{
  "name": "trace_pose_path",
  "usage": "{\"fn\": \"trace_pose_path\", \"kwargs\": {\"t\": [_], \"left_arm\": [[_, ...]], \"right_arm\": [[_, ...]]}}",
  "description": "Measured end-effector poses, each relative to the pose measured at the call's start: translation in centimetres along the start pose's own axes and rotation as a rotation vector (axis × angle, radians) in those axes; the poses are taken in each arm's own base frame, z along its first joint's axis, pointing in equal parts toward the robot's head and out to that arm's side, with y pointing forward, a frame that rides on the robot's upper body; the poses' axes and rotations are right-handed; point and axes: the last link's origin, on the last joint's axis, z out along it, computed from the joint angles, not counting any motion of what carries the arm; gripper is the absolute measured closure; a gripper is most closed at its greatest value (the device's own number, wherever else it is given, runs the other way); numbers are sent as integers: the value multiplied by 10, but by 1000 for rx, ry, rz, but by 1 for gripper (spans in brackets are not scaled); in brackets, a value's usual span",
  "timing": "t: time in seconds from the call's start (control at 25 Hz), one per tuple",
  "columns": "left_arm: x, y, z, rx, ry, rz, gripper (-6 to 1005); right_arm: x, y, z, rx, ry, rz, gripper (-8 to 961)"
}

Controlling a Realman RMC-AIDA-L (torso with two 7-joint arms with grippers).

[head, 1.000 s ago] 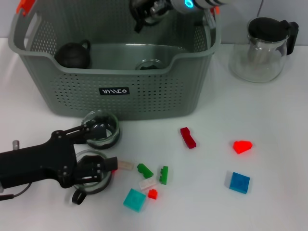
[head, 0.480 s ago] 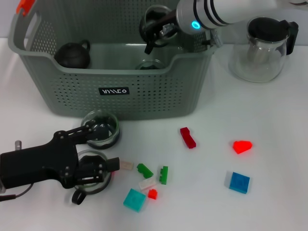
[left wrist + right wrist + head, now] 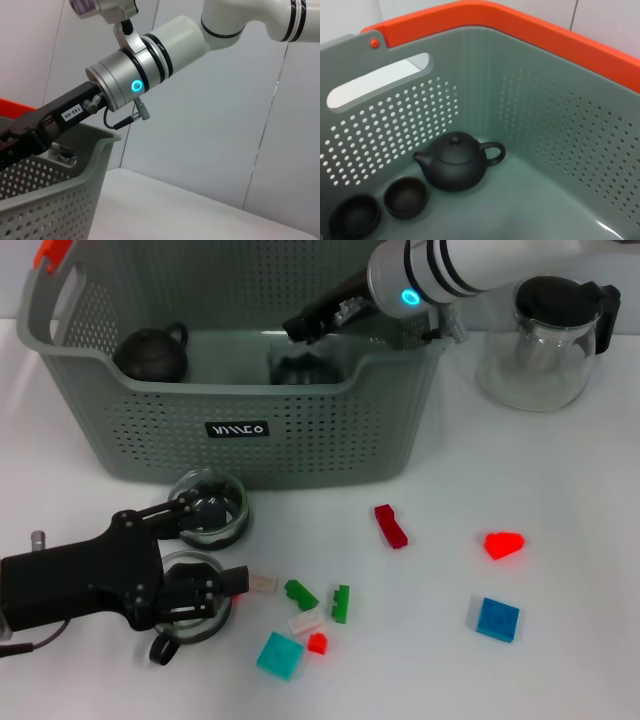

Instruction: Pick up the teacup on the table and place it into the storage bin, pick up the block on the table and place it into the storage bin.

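Surface: a white surface (image 3: 560, 520) in front of a pale wall, carrying the storage bin (image 3: 240, 430), a glass jug (image 3: 548, 340) and scattered toy pieces.
Right gripper (image 3: 298, 328): reaching down inside the storage bin near its right wall; whether its fingers are open or closed cannot be told from any view.
Left gripper (image 3: 205, 550): held above the surface in front of the bin, fingers spread wide between 2 glass teacups, holding nothing.
Teacups: the upper teacup (image 3: 210, 506) sits just in front of the bin wall; the lower teacup (image 3: 190, 608) sits just beside the lower finger.
Storage bin: grey-green, perforated, orange-red clips; inside are a black teapot (image 3: 457, 162) and 2 small dark cups (image 3: 405, 197).
Blocks: a dark red block (image 3: 391, 525), a bright red block (image 3: 503, 544), a blue block (image 3: 497, 619), a teal block (image 3: 279, 654) and small green pieces (image 3: 300, 594) lie loose on the surface.
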Motion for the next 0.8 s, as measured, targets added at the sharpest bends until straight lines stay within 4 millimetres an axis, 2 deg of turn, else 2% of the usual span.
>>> {"fn": "trace_pose_path", "kwargs": {"t": [0.12, 0.2, 0.28, 0.36, 0.44, 0.6, 0.64, 0.68, 0.8], "left_arm": [[0, 0, 0, 2, 1, 0, 158], [0, 0, -1, 3, 1, -1, 158], [-1, 0, -1, 5, 1, -2, 158], [-1, 1, -2, 7, 1, -4, 158], [-2, 1, -2, 9, 1, -5, 158], [-1, 0, -1, 6, 1, -2, 158], [0, 0, -1, 5, 1, -1, 158], [0, 0, -1, 4, 2, 0, 158], [0, 0, 0, 0, -1, 0, 158]], "right_arm": [[-3, -4, -5, -3, -24, 12, 625], [-6, -6, -13, -17, -75, 23, 601], [-10, -10, -31, -50, -171, 42, 578], [-12, -13, -58, -114, -304, 66, 566], [-3, -19, -88, -187, -439, 92, 567], [46, -29, -144, -343, -671, 52, 569], [87, -27, -164, -405, -747, -18, 570], [87, -27, -164, -405, -747, -18, 570], [152, -22, -184, -440, -794, -76, 565]]}}
